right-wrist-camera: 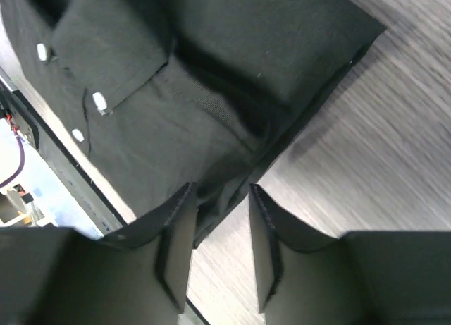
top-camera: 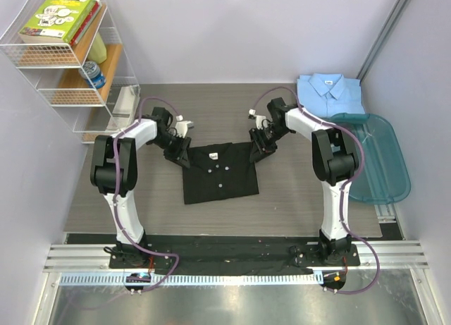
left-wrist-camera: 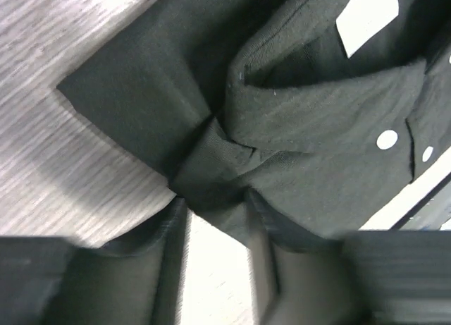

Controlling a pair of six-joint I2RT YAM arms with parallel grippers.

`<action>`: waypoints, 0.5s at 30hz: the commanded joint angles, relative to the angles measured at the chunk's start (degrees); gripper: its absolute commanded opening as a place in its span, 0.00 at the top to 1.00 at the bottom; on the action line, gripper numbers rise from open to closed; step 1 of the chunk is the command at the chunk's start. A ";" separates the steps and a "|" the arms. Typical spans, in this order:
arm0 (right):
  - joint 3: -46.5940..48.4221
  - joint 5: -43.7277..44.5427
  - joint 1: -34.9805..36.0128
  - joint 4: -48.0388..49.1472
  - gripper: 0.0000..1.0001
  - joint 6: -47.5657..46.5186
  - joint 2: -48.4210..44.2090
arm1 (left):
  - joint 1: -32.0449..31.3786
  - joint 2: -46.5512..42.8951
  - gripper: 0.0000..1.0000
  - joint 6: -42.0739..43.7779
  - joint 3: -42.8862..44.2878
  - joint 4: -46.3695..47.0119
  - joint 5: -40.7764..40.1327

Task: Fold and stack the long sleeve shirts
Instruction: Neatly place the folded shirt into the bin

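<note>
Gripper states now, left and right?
Left gripper: open, black shirt corner between its tips.
Right gripper: open, shirt edge between its tips.

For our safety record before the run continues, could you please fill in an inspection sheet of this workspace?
Surface: grey wood-grain table, nothing spilled seen.
Job's things: black buttoned cloth shirt folded at centre; light blue collared shirt folded at far right.
Clutter: teal plastic tub at right.
Grippers: left gripper and right gripper, fingers apart at black shirt's far corners.
Cables: purple cables along both arms.
Surroundings: wire shelf with books far left.
</note>
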 commanded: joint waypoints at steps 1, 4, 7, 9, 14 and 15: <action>3.47 -0.35 0.34 2.06 0.65 1.66 1.75 | -0.34 -0.12 0.69 -1.71 1.89 3.24 0.03; 5.15 0.09 0.26 2.41 0.81 2.19 3.25 | -0.25 0.15 0.81 -2.15 3.03 3.07 -0.24; 5.51 0.44 -0.18 2.67 0.99 2.45 2.38 | -0.08 0.06 0.99 -2.16 4.87 2.63 -0.24; 5.16 -0.26 -0.53 3.11 0.99 2.36 1.24 | 0.36 -0.29 1.00 -2.51 5.93 2.63 -0.06; 4.19 0.88 -1.15 6.53 0.99 2.89 0.61 | 1.07 0.93 1.00 -3.21 7.69 4.04 -1.46; 4.54 1.32 -1.15 6.54 0.99 2.63 1.22 | 1.15 1.29 1.00 -3.38 7.87 4.91 -1.81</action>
